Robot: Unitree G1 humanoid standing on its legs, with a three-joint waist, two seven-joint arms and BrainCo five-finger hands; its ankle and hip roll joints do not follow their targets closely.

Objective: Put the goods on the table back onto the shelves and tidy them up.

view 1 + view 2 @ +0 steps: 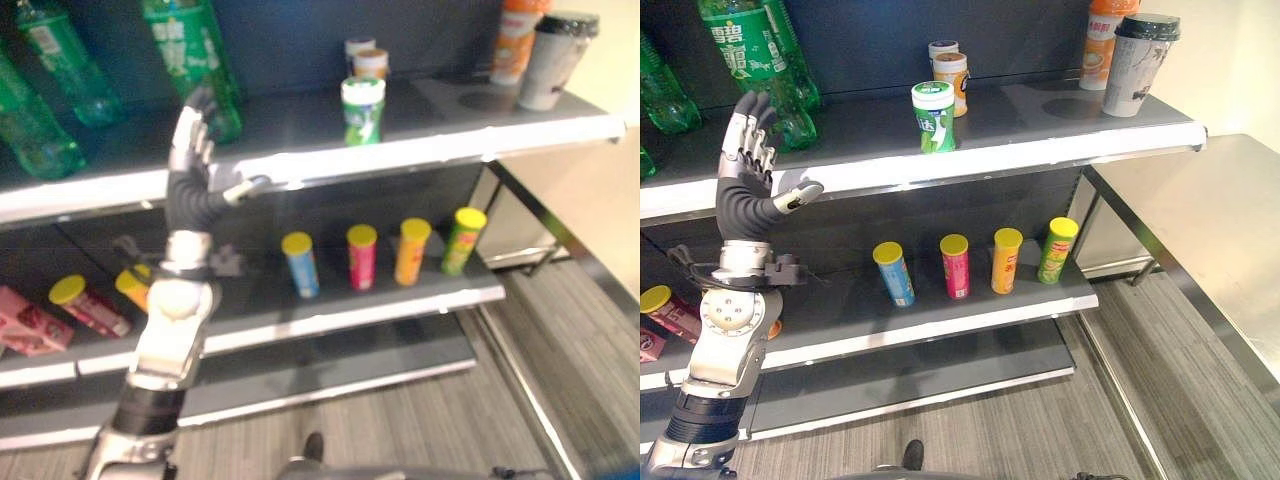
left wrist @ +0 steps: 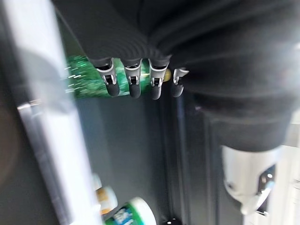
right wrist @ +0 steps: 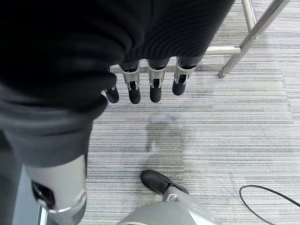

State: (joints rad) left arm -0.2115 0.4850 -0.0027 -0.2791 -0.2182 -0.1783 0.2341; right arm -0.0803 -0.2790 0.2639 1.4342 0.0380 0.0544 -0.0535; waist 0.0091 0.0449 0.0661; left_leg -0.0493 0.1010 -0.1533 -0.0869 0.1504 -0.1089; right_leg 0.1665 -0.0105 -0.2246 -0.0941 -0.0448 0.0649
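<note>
The left hand (image 1: pixel 748 170) is raised empty with fingers straight before the green soda bottles (image 1: pixel 745 60) on the top shelf (image 1: pixel 1060 140), so tidying seems under way, and next it must reach toward the green-and-white gum jar, while the right hand (image 3: pixel 145 86) hangs relaxed over the floor.

Both eye views looked from the head, down & forward at the grey metal shelf unit (image 1: pixel 970 140); they shared nearly all of it, incl. the row of yellow-capped snack tubes (image 1: pixel 362 256), w/ a slight sideways offset. Left wrist cam sat v. close behind the left hand (image 2: pixel 140 79), facing into the upper shelf. Right wrist cam looked past the right hand (image 3: pixel 150 84), straight down at grey striped carpet (image 3: pixel 225 131).
</note>
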